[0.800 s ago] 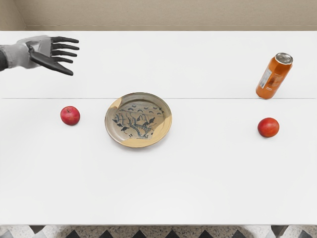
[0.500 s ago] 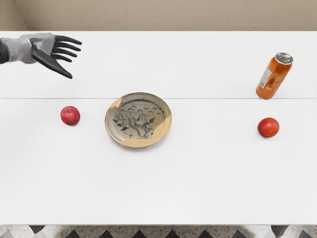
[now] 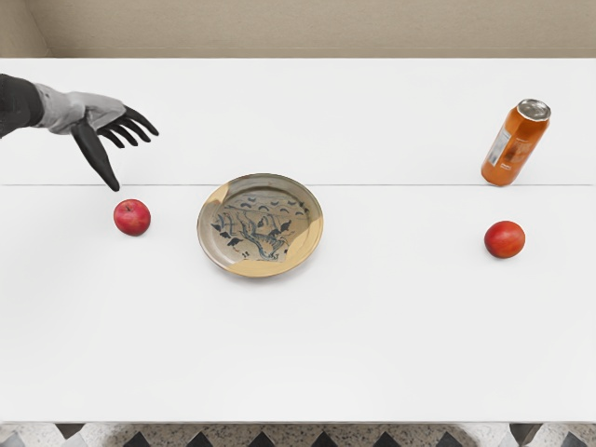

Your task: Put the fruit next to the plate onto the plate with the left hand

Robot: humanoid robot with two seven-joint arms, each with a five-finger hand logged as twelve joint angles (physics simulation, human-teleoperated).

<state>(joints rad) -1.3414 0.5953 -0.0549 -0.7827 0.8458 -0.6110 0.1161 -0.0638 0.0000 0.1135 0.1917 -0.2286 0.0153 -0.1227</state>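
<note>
A small red apple [image 3: 132, 217] lies on the white table just left of the patterned ceramic plate [image 3: 260, 224]. My left hand [image 3: 119, 142] hovers above and slightly behind the apple, fingers spread and thumb pointing down toward it, holding nothing. Its grey forearm enters from the picture's left edge. The plate holds nothing.
A second red fruit [image 3: 505, 239] rests far to the right, well away from the plate. Behind it stands an orange drink can with a metal top. The white table [image 3: 372, 335] stretches wide in front.
My left hand has dropped lower and turned downward, its thumb now reaching toward the apple. Apple, plate and other objects have stayed put.
</note>
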